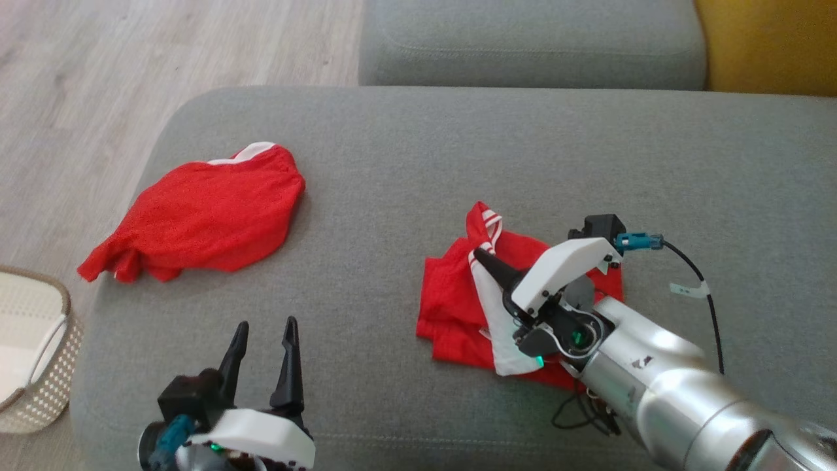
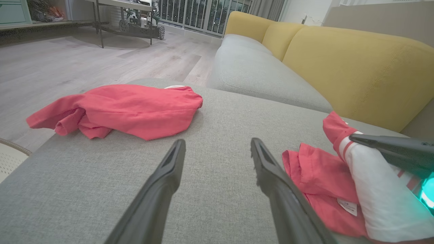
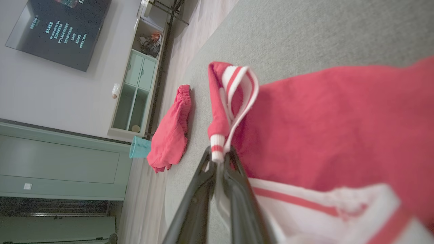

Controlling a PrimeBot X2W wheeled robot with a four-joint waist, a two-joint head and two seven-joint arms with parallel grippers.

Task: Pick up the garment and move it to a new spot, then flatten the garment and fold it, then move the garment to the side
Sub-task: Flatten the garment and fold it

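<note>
Pinching the garment (image 1: 451,294) by its red-and-white striped trim with the right gripper (image 3: 217,154), jaws clenched tight on the cloth. Find the trim looping up just past the fingertips, and the bulk lying under and behind the right fingers, resting on the grey sofa cushion (image 1: 458,131), with a white panel turned out beneath the wrist. Holding the left gripper (image 1: 266,324) released, jaws spread wide, grasping nothing, poised over bare cushion with the garment off to its right and clear of its tips. Note a second red garment (image 1: 209,216) ahead and to the left of the left gripper, loosely heaped near the cushion's edge, well apart from both grippers. Note also a pale perforated basket (image 1: 39,353) on the floor, further left of the left gripper. Judge progress as well along: garment moved and flattened, fold under way. Left to do, by this reading: finish the fold, shift aside. Expect the fold to need only the right gripper, given the flat, partly folded state. Watch for the thin trim slipping from the pinch before the fold is finished.
</note>
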